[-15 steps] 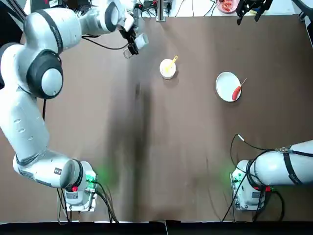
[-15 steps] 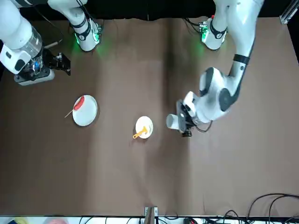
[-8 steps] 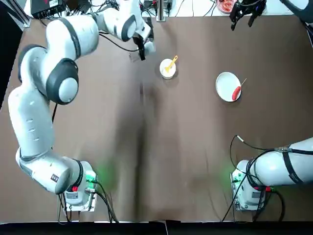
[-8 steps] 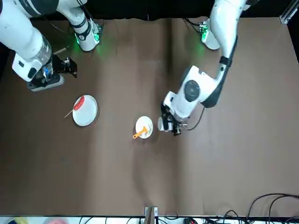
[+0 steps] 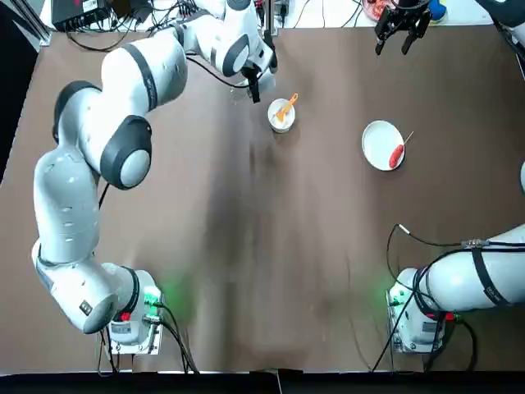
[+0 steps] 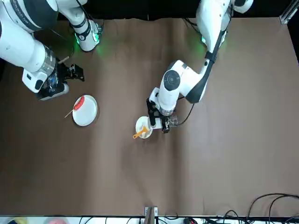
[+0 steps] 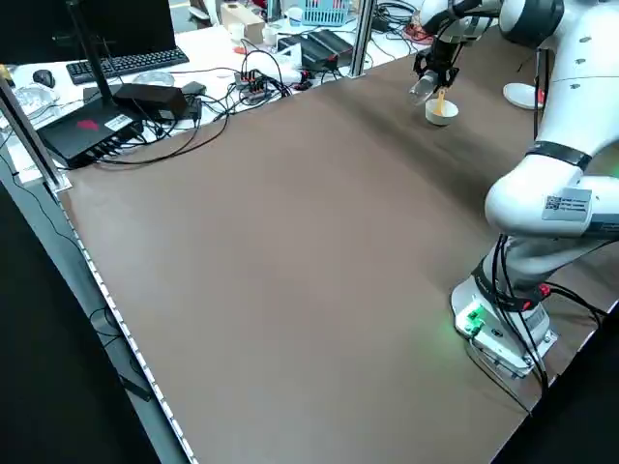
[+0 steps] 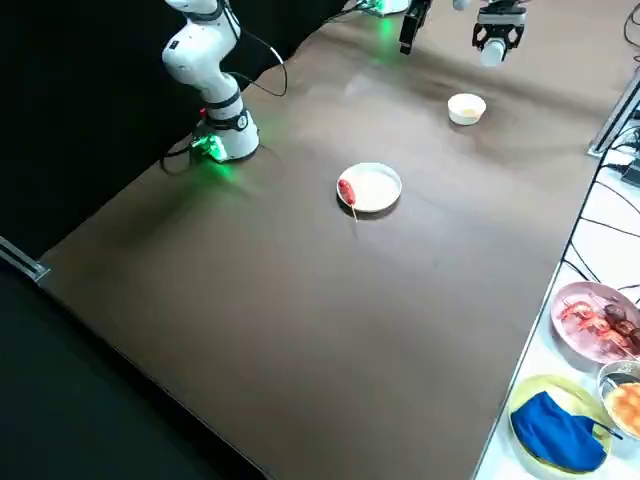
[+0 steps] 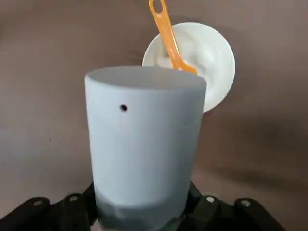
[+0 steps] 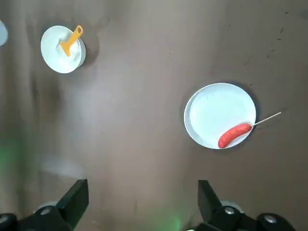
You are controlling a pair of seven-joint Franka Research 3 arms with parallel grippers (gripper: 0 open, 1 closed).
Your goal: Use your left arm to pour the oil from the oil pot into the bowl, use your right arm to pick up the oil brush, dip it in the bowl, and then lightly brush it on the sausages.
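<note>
My left gripper is shut on the white oil pot and holds it well above the table beside the small white bowl. The pot points down toward the table. The orange oil brush lies in the bowl with its handle over the rim. Right of that stands a white plate with the red sausage on its skewer. My right gripper hangs open high over the table, above the plate and away from the brush.
Past the table's far edge lie cables, a keyboard and black boxes. On the robot's right side stand a dish of food and a plate with a blue cloth. The arm bases sit at the near edge.
The left arm has swung right with the oil pot, from well left of the bowl to right beside it. The right gripper has drifted a little left.
</note>
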